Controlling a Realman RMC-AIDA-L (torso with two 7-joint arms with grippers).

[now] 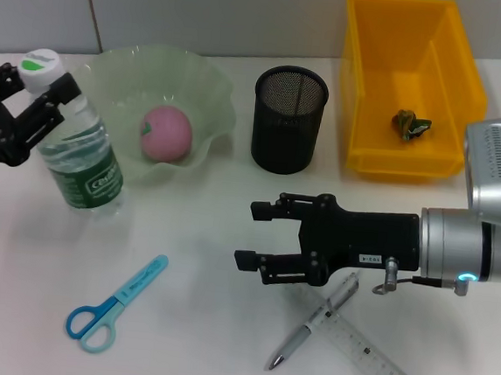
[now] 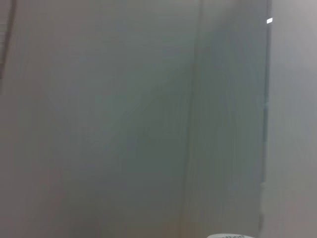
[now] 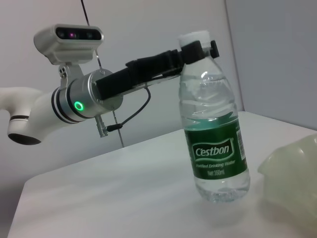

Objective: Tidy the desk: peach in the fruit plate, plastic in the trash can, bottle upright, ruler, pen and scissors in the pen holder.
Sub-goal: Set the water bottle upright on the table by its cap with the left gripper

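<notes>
The pen (image 1: 313,325) is lying on the counter (image 1: 193,340) across the ruler (image 1: 368,351), slanting toward the robot. The right end effector (image 1: 255,234) is hovering just above it, fingers apart. The left end effector (image 1: 40,90) is gripping the upright bottle (image 1: 78,150) near its cap.

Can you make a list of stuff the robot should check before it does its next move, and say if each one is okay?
1. Bottle standing up, left gripper around its neck: ok.
2. Peach in the fruit plate: ok.
3. Plastic in the yellow trash can: ok.
4. Right gripper open and empty, above the table near the pen: ok.
5. Pen, ruler and scissors in the pen holder: not ok, all three lie on the table.
6. Pen free to grab: cannot tell, it lies across the ruler.
</notes>
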